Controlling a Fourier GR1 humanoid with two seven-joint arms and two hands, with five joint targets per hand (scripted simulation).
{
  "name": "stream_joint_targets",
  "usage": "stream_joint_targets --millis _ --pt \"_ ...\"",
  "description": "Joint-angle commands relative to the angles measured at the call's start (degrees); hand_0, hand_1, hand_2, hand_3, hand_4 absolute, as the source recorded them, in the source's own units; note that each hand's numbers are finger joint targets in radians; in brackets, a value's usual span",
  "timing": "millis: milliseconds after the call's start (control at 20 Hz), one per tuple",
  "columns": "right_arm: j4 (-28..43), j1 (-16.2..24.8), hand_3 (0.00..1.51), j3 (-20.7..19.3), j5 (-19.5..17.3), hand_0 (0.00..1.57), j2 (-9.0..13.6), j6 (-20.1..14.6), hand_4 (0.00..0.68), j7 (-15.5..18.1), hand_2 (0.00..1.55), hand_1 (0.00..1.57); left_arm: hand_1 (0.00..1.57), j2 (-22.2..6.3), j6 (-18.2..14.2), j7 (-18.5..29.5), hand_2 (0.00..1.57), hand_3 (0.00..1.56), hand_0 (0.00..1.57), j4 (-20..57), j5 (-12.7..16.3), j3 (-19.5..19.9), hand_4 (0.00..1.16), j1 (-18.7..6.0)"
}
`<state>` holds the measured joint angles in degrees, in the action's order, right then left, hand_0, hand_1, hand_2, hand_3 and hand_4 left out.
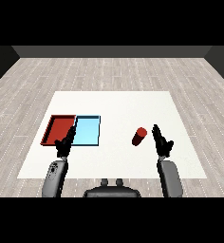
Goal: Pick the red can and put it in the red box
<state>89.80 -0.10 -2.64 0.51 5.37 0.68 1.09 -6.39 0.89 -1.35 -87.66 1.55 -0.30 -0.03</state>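
The right hand (162,141) is raised above the white table (118,107) on its grey forearm, fingers straight, pointing forward and slightly apart, holding nothing. The red can (139,136) stands upright on the table just to its left, apart from it. The left hand (66,141) reaches forward with relaxed, uncurled fingers over the seam between the red tray (57,128) and the light blue tray (88,131), which lie side by side.
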Motion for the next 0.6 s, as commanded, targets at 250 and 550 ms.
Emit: stream_joint_targets --millis 250,550 --pt "-2.1 2.7 0.0 -6.9 4.7 0.0 7.0 8.9 0.0 2.3 0.0 0.0 0.0 1.4 -2.9 2.4 0.0 0.0 0.0 -1.0 -3.2 0.7 0.0 -0.2" --pt "-6.3 -1.4 0.0 -9.1 11.8 0.0 6.2 16.4 0.0 16.7 0.0 0.0 0.0 3.7 -1.6 21.3 0.0 0.0 0.0 -3.7 -0.4 2.6 0.0 -0.4"
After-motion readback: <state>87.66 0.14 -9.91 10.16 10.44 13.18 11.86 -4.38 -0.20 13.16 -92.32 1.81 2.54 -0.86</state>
